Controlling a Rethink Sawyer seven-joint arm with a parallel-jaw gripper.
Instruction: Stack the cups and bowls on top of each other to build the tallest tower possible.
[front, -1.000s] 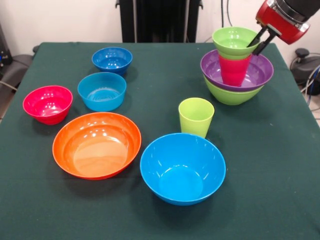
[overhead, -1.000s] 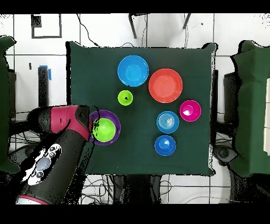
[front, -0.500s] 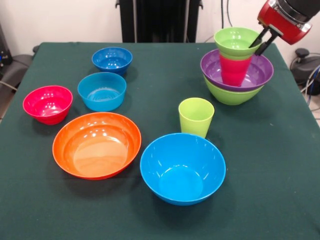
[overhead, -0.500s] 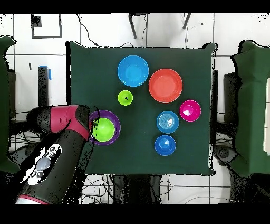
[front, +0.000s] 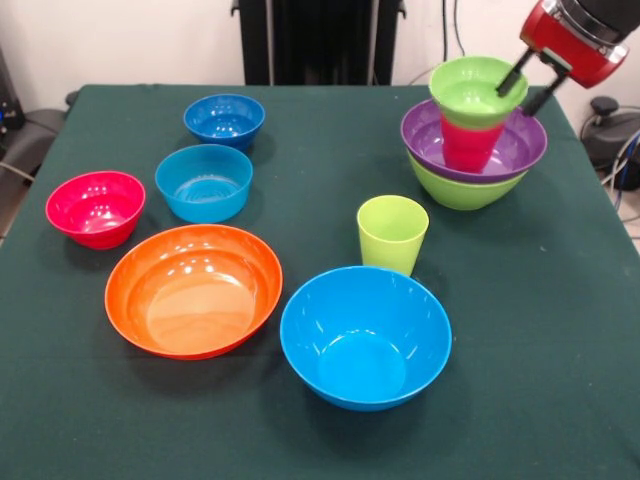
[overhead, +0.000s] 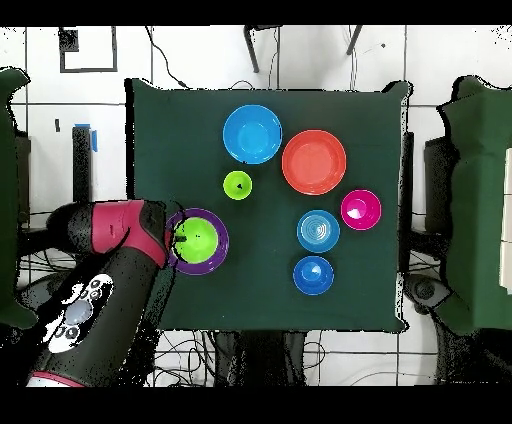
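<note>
— So, from the front, what's in hand?
— The gripper (front: 522, 85) has its two dark fingers (front: 511, 76) spread apart at the right rim of the small lime-green bowl (front: 477, 88), one inside, one outside; I can't tell whether they touch it. That bowl sits tilted on the red cup (front: 468, 143), inside the purple bowl (front: 420, 138) and large green bowl (front: 450, 190): the tower, far right on the worktop (front: 320, 440).
— And overhead?
— The red arm (overhead: 115, 228) meets the tower (overhead: 196, 241) from the left. The green cup (overhead: 237, 185) stands nearest it; the others lie well apart.
— Which step, then?
— Placing or releasing that bowl, I'd judge. Next calls for lifting clear without tipping it, then reaching for the green cup.
</note>
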